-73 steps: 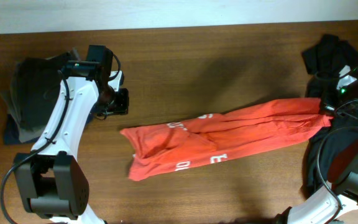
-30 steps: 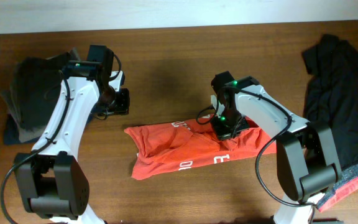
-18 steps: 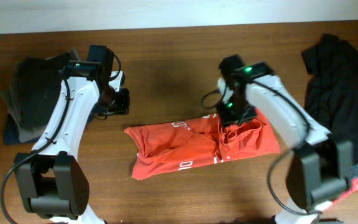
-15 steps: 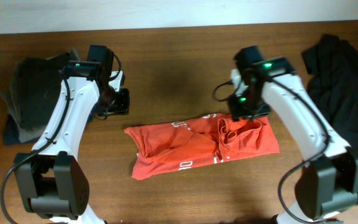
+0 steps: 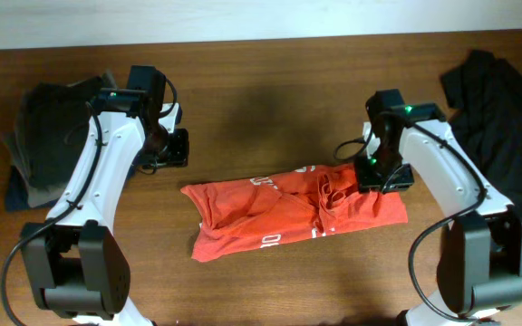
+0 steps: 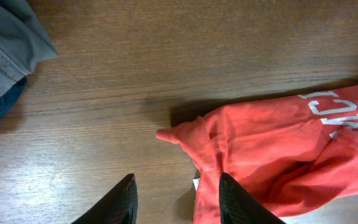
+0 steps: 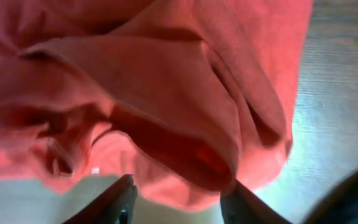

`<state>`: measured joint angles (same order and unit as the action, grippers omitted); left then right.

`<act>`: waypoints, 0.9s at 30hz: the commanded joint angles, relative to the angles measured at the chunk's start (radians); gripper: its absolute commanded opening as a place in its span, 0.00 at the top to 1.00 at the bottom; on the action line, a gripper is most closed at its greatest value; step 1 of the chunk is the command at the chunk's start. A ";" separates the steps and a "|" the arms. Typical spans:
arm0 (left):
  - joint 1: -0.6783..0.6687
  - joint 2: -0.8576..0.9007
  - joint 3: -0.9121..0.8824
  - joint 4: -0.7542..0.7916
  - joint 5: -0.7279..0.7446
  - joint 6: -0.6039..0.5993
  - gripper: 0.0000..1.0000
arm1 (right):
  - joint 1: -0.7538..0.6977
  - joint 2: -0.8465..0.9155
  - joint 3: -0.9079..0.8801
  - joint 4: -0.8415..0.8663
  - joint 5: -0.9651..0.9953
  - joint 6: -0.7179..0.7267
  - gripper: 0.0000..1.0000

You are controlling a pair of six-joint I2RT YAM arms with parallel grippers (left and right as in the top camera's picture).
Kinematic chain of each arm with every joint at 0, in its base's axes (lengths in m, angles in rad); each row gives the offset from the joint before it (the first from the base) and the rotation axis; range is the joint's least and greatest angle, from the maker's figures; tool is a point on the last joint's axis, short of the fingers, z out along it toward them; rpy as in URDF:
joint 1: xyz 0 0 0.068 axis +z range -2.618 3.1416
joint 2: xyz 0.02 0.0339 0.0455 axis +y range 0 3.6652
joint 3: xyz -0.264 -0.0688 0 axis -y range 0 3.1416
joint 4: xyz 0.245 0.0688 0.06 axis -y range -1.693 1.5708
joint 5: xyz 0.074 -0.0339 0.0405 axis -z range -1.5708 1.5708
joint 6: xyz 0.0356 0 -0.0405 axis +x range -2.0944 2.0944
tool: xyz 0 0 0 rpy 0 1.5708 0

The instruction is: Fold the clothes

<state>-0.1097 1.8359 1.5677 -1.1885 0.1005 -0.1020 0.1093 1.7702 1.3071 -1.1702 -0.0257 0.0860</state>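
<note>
The red T-shirt [image 5: 288, 213] lies in the middle of the wooden surface [image 5: 270, 100] as a long, rumpled band, white lettering showing, with its right end doubled back over itself. The right pincer [image 5: 383, 175] hangs just over that doubled end, jaws apart and nothing between them; from its own camera the cloth below is a puffy loop, not a flat layer. The left pincer [image 6: 178, 196] hovers low over bare wood at the shirt's left end, also apart and empty, beside a little sleeve tip that pokes out sideways. A grey pile [image 5: 39, 136] sits well off to the left and a black garment [image 5: 497, 127] at the far right edge, both apart from the shirt.

What worries me from here is that loose fold. It looks unpressed, so it may well slump or roll open once left alone. The right pincer is so close that a finger could catch the raised loop on moving off and drag the end back out. A pinch that takes only the top layer would peel the fold apart, and folding the left side over now would likely trap those creases and the stray sleeve tip inside
</note>
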 commanded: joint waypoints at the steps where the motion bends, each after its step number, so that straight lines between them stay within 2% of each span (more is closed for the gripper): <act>1: 0.001 -0.024 -0.002 -0.001 0.011 -0.002 0.58 | 0.001 0.004 -0.054 0.054 0.016 0.005 0.55; 5: 0.001 -0.024 -0.002 -0.001 0.011 -0.002 0.58 | 0.002 0.004 -0.062 0.084 0.016 0.005 0.63; 7: 0.001 -0.024 -0.002 0.000 0.011 -0.002 0.57 | 0.002 0.004 -0.062 0.098 0.016 0.005 0.72; 10: 0.001 -0.024 -0.002 -0.001 0.011 -0.002 0.58 | 0.002 0.004 -0.062 0.111 0.016 0.005 0.90; 14: 0.000 -0.024 -0.002 -0.001 0.011 -0.002 0.58 | 0.002 0.004 -0.061 0.116 0.028 0.005 0.96; 21: 0.000 -0.024 -0.002 -0.001 0.011 -0.002 0.58 | 0.002 -0.003 -0.055 0.109 0.053 0.010 0.94; 23: 0.000 -0.024 -0.002 0.000 0.011 -0.002 0.58 | 0.002 -0.006 -0.037 0.090 0.054 0.009 0.81; 24: 0.000 -0.024 -0.002 0.000 0.011 -0.002 0.58 | 0.001 -0.006 -0.024 0.077 0.055 0.009 0.71; 25: 0.000 -0.024 -0.002 0.000 0.011 -0.002 0.57 | 0.001 -0.006 -0.010 0.066 0.061 0.010 0.64; 27: 0.000 -0.024 -0.002 0.000 0.011 -0.002 0.58 | 0.001 -0.007 0.011 0.055 0.064 0.009 0.63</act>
<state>-0.1101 1.8359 1.5677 -1.1885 0.1005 -0.1020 0.1093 1.7710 1.2671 -1.1076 0.0128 0.0875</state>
